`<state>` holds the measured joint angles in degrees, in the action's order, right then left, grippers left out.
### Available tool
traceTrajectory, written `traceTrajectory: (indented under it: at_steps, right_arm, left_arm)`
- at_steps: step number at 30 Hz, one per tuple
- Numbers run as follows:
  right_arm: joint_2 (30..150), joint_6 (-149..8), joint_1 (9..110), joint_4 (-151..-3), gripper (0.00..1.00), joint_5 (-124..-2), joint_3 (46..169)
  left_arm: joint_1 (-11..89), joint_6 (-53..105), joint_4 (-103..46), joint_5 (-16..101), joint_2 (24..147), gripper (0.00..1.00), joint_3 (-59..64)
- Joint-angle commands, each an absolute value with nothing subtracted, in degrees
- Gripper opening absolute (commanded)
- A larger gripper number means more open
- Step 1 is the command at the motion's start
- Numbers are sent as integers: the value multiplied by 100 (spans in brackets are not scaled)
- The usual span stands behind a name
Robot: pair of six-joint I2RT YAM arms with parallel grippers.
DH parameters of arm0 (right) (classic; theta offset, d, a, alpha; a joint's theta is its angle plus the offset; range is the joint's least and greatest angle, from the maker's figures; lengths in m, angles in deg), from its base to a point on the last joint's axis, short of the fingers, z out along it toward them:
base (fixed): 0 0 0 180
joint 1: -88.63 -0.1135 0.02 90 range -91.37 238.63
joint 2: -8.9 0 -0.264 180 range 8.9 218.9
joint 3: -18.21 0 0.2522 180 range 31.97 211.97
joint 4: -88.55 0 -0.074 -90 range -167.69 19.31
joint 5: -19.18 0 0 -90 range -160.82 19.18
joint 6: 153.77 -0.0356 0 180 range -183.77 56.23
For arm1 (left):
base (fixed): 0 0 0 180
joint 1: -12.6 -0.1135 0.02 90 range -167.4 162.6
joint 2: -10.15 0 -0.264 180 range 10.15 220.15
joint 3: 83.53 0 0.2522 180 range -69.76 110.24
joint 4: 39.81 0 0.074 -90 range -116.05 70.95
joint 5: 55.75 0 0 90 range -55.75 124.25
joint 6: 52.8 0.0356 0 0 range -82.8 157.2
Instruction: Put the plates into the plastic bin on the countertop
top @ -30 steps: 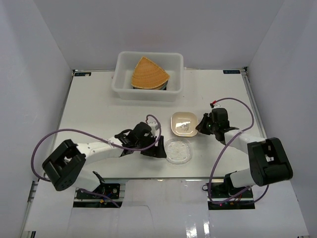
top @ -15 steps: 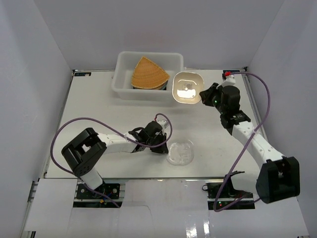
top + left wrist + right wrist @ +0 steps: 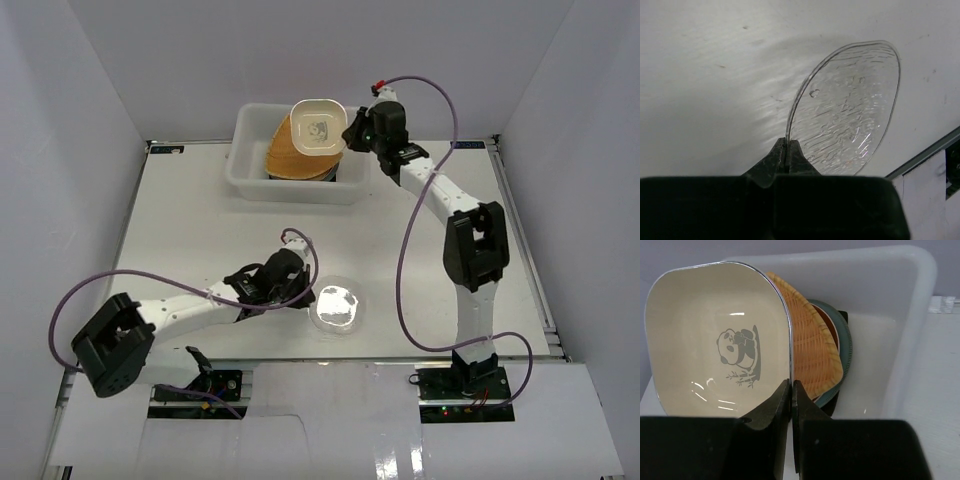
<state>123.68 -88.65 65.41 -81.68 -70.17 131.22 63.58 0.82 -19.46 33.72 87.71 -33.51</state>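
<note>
Near the front edge of the countertop, the left gripper has its jaws clenched on the rim of the clear glass plate, which is held tilted rather than flat, its ribbed face catching the light. Farther back, the right arm reaches across to the plastic bin at the far edge. The right gripper pinches the rim of the cream squarish bowl, a panda printed inside it, and holds it on edge above the bin. In the bin below, the tan fan-shaped plate lies on a blue-green round plate.
</note>
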Motion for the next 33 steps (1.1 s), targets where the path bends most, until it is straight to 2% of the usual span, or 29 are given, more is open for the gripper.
traceTrajectory:
  at_steps: [1, 3, 6, 8, 9, 10, 12, 13, 15, 18, 20, 21, 23, 26, 33]
  right_arm:
    - [13000, -8819, 6297, -7612, 8, -6941, 14094]
    - [13290, -9013, 6191, -7672, 8, -6985, 14245]
    - [13519, -9251, 6103, -7875, 8, -7047, 14385]
    - [13729, -9365, 6094, -7805, 15, -7020, 14710]
    - [13791, -9391, 6103, -7778, 21, -6959, 14842]
    - [13836, -9426, 6112, -7778, 40, -6880, 15008]
    - [13819, -9532, 6147, -7778, 55, -6669, 15062]
    - [13662, -9558, 6191, -7778, 61, -6599, 14967]
    - [13389, -9567, 6235, -7813, 63, -6581, 14721]
    - [12617, -9550, 6384, -8172, 61, -6589, 13765]
    - [11914, -9559, 6481, -8488, 47, -6555, 12732]
    - [11668, -9620, 6507, -8855, 29, -6546, 12342]
    - [10955, -9690, 6560, -9244, 8, -6493, 11185]
    - [10164, -9769, 6569, -9807, 8, -6344, 9892]
    - [8784, -9735, 6525, -10125, 8, -6246, 8218]
  left_arm:
    - [6112, 221, -1148, 2250, 7778, 0, -3241]
    - [5806, 318, -832, 1828, 7468, 0, -3101]
    - [5183, 415, -663, 1843, 7019, 0, -2741]
    - [4891, 520, -663, 1843, 6826, 0, -2451]
    - [4611, 651, -741, 1861, 6798, 0, -2354]
    - [4469, 696, -794, 1974, 6807, 0, -2240]
    - [4066, 723, -1030, 2290, 6929, 0, -1880]
    - [3968, 714, -1102, 2596, 7026, 0, -1757]
    - [3731, 688, -1172, 2844, 7438, 0, -1257]
    - [3493, 626, -1400, 3257, 8026, 0, -650]
    - [3413, 573, -1445, 3372, 8370, 0, -290]
    - [3343, 565, -1497, 3381, 8728, 0, 69]
    - [3255, 512, -1567, 3416, 9090, 0, 431]
    - [3080, 503, -1604, 3416, 9863, 0, 1108]
    - [2728, 556, -1199, 3715, 11666, 0, 2752]
